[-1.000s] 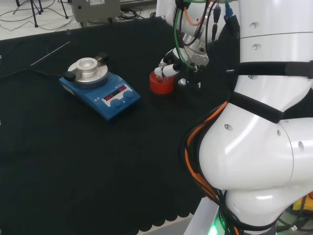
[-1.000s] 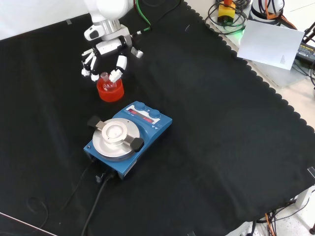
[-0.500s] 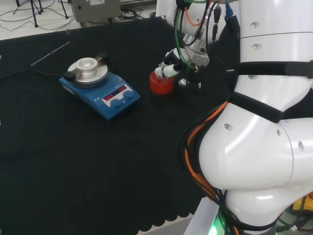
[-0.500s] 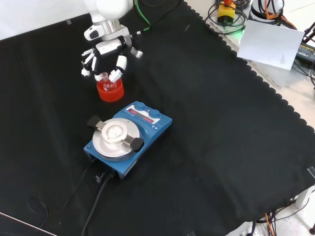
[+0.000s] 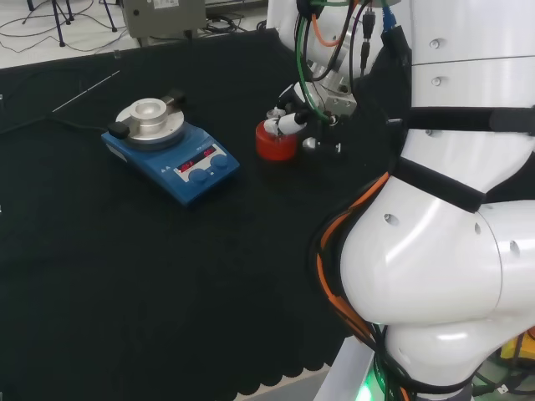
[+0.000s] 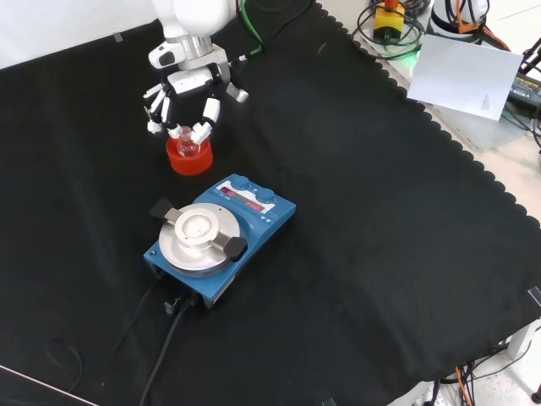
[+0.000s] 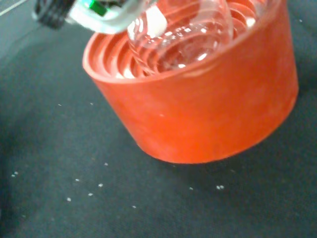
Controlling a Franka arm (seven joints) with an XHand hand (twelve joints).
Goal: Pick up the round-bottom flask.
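Round-bottom flask [image 6: 187,144] sits in red ribbed stand [image 6: 188,156] on black cloth [image 6: 380,254], towards upper left of front view. Wrist view: clear bulb [image 7: 181,34] nested in stand's ribbed hollow, stand wall [image 7: 208,114] upright on cloth.

Room around it: blue stirrer plate [image 6: 221,237] is the nearest thing, just below stand in front view, apart from it, not touching. In head view the stirrer [image 5: 170,149] is left of stand [image 5: 275,144] w/ a strip of bare cloth between. Cable [image 6: 161,355] runs from stirrer to lower edge of front view. Cloth to right of stand in front view is bare as far as scalloped edge [image 6: 473,161]; cloth to its left is bare too. In head view a thin rod [image 5: 84,90] lies well off, far left, near the cloth's far edge. White paper sheet [image 6: 469,74] lies off the cloth, top right of front view.

Hand [image 6: 188,85] comes in from top of front view, palm above the stand, pointing down. Fingers [image 6: 206,114] curl down either side of flask neck, tips by its mouth; looks like a pinch on the neck, though actual contact w/ the glass is hard to make out. Head view: hand [image 5: 292,117] at stand's right upper rim, arm links behind.
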